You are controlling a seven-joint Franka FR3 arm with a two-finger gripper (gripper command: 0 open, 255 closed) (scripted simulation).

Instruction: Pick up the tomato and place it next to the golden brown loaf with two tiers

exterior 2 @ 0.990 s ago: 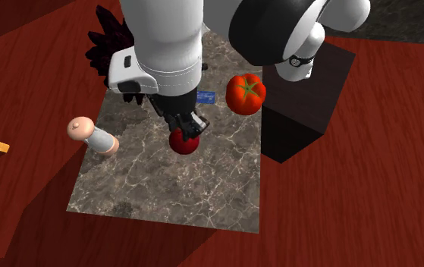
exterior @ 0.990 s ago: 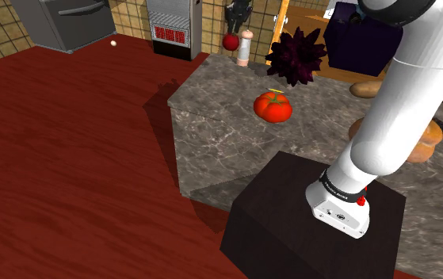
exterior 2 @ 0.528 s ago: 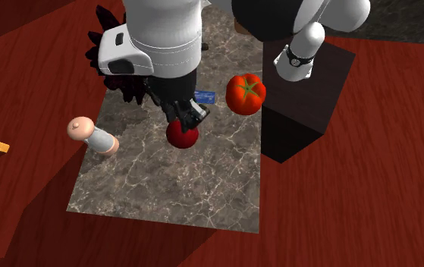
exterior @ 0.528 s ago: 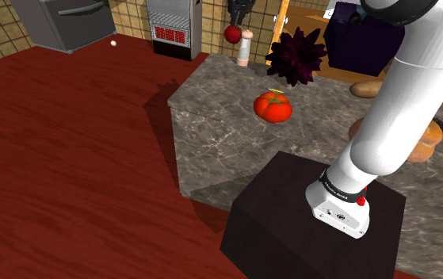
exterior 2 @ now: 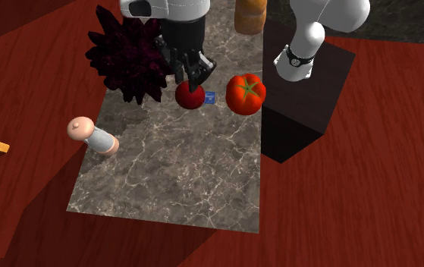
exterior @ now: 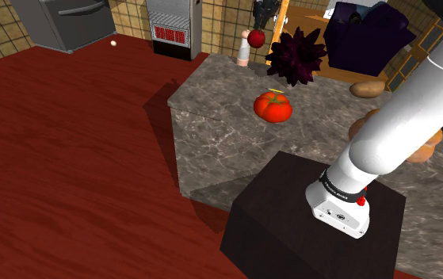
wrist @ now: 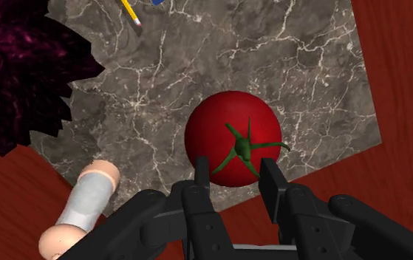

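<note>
wrist view: red tomato [wrist: 233, 140] in grasp of the gripper [wrist: 234, 165]

The white arm [exterior: 394, 131] slants upward, reaching far out. Its black gripper [exterior 2: 190, 78] points down, clasping a small tomato [wrist: 227, 137].

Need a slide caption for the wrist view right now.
Gripper clasps a red tomato above the marble counter, a dark spiky plant nearby.

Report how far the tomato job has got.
Done: the hand is shut on the small red tomato, lifted above the marble counter. In hand: the carry; it hangs beside the dark spiky plant. Left: setting it down next to the golden brown loaf.
</note>
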